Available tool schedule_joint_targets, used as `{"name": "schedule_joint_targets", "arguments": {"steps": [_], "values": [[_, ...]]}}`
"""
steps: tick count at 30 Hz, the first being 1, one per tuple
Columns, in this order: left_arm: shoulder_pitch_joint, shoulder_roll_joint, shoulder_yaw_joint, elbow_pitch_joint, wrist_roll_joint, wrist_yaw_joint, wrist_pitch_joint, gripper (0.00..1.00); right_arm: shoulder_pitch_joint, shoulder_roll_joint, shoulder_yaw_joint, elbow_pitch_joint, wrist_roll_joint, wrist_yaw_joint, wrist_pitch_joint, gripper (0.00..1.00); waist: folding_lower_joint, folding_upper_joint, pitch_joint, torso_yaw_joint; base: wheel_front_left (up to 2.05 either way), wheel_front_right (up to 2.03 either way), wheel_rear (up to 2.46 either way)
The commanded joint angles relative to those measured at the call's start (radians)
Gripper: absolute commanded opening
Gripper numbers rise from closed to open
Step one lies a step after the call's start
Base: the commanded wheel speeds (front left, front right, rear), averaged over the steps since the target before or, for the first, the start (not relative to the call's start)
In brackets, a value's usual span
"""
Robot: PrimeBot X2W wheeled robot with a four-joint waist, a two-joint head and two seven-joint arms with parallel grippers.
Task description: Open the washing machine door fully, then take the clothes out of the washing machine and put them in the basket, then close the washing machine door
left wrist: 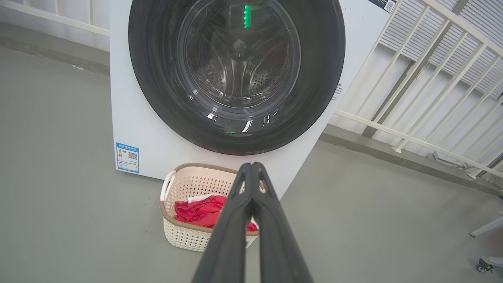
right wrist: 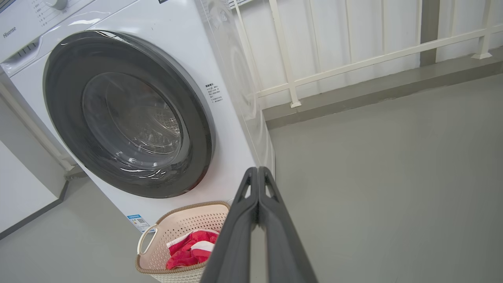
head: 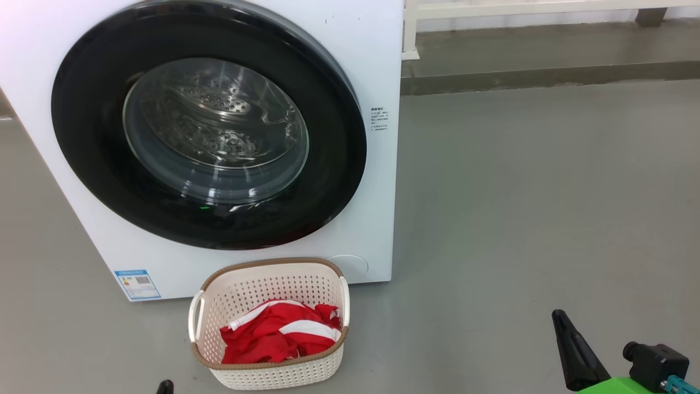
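The door (head: pixel 87 137) is closed; clothes (head: pixel 276 335) are heaped in the basket (head: pixel 273 376). The left gripper (left wrist: pixel 251 167) and right gripper (right wrist: pixel 257 171) are closed tight, empty.

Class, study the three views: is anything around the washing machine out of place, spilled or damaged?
Nothing stands out. The washing machine door sits shut, the basket stands upright on the floor, and the clothes lie inside it.
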Motion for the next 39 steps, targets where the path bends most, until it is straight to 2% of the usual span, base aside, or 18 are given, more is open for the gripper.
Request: {"name": "schedule_joint_targets", "arguments": {"steps": [1, 39], "values": [[-0.048, 0.005, 0.012, -0.017, -0.028, -0.001, 0.004, 0.0, -0.058, -0.006, -0.008, -0.028, 0.034, 0.0, 0.005, 0.0, -0.0001, 0.0, 0.002, 0.0, 0.0, 0.0, 0.0], [-0.154, -0.004, 0.029, 0.032, -0.452, -0.003, 0.116, 0.0, -0.113, -0.005, -0.039, -0.025, 0.456, -0.001, 0.12, 0.0, -0.0001, 0.0, 0.052, -0.005, 0.0, 0.0, 0.0]]}}
